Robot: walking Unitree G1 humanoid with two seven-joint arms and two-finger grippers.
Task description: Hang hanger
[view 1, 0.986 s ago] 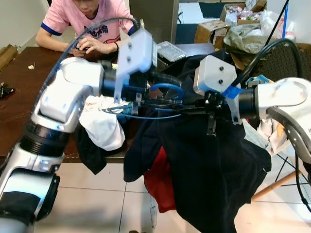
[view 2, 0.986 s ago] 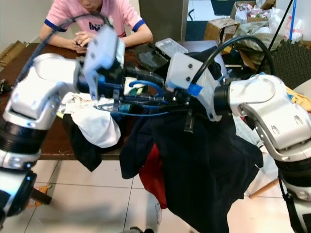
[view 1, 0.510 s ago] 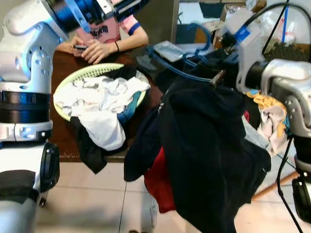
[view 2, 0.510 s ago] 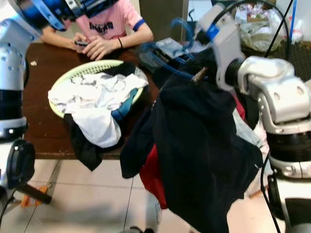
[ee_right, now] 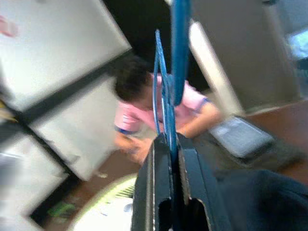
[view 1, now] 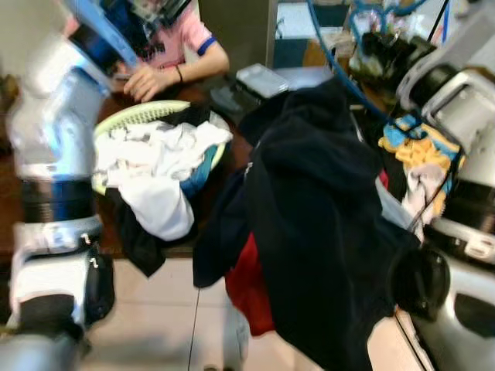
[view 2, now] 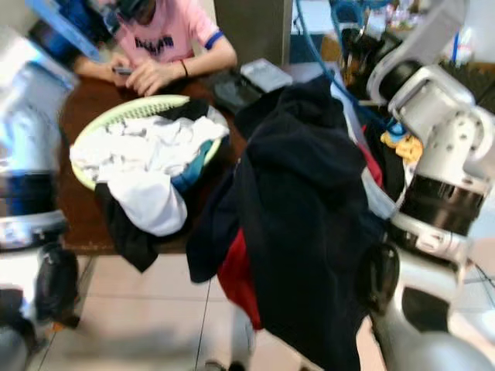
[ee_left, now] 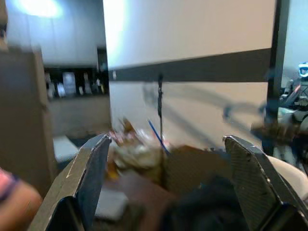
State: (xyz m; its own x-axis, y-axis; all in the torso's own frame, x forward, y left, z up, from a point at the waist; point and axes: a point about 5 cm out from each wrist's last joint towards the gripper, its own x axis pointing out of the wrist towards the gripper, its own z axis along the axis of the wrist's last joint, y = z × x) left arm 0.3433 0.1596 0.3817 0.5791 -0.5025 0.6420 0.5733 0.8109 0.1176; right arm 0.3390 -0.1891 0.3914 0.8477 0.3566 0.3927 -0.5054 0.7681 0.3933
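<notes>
I see a blue hanger [ee_right: 169,72], a pale green basket [view 1: 147,114] of white laundry [view 1: 158,151], a black garment [view 1: 317,224] over red cloth [view 1: 249,286], and a person's pink shirt [view 2: 166,35].

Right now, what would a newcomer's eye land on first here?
The big dark garment draped in the middle, with the green laundry basket heaped with white clothes on the brown table beside it. Up high, the right gripper clamps a blue hanger; the left gripper is open.
</notes>
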